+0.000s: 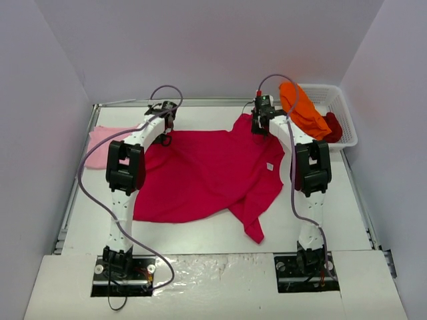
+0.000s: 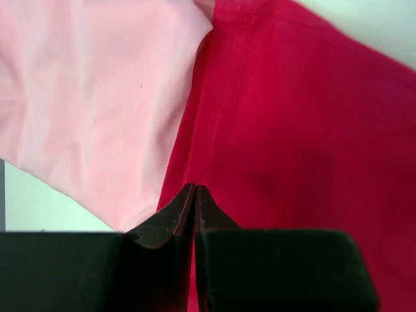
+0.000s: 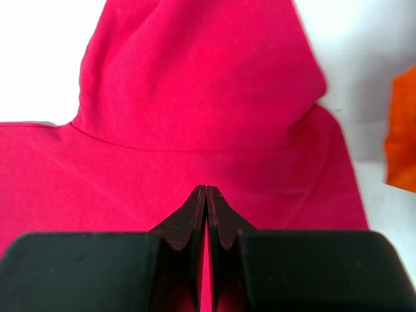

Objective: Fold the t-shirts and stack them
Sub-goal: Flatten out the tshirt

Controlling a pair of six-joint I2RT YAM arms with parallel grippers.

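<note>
T-shirts in four colours are spread from the white table (image 1: 200, 233) to the far right corner. At the far left edge lies the pale pink t-shirt (image 1: 105, 139), flat on the table, its right side touching the far left corner of the crimson t-shirt (image 1: 207, 173); the left wrist view shows the two cloths meeting along a seam. The left gripper (image 2: 195, 190) is down at that corner, jaws clenched together with nothing between them. The crimson t-shirt covers the middle of the table, loosely spread and wrinkled, a small white label showing near its right side and one sleeve trailing toward the near edge. At its far right corner the right gripper (image 3: 206, 190) is likewise shut and empty above the crimson fabric, just behind a sleeve that runs away from it. Farther right, the orange t-shirt (image 1: 303, 110) hangs over the rim of the white mesh basket (image 1: 337, 97), and the dark red t-shirt (image 1: 333, 125) is bunched beside it inside the basket.
</note>
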